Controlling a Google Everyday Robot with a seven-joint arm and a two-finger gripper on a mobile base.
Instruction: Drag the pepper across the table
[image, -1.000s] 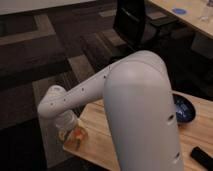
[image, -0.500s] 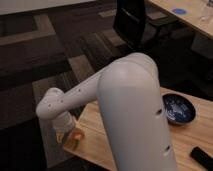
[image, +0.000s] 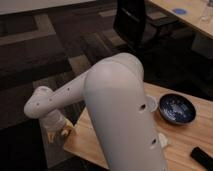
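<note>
My big white arm (image: 120, 115) fills the middle of the camera view and reaches down to the left. The gripper (image: 57, 127) sits at the left corner of the light wooden table (image: 200, 132), mostly hidden behind its own wrist. On it shows a small orange-yellow piece, one of its fingers, at the table's edge. No pepper shows at the gripper.
A dark blue bowl (image: 177, 107) stands on the table to the right of the arm. A black flat object (image: 202, 157) lies at the lower right and a small white thing (image: 162, 140) beside the arm. A black chair (image: 137, 22) and a paler table (image: 195, 17) stand behind, over dark carpet.
The arm has swung left, uncovering the whole blue bowl. The gripper and its orange finger have shifted left toward the table's corner.
</note>
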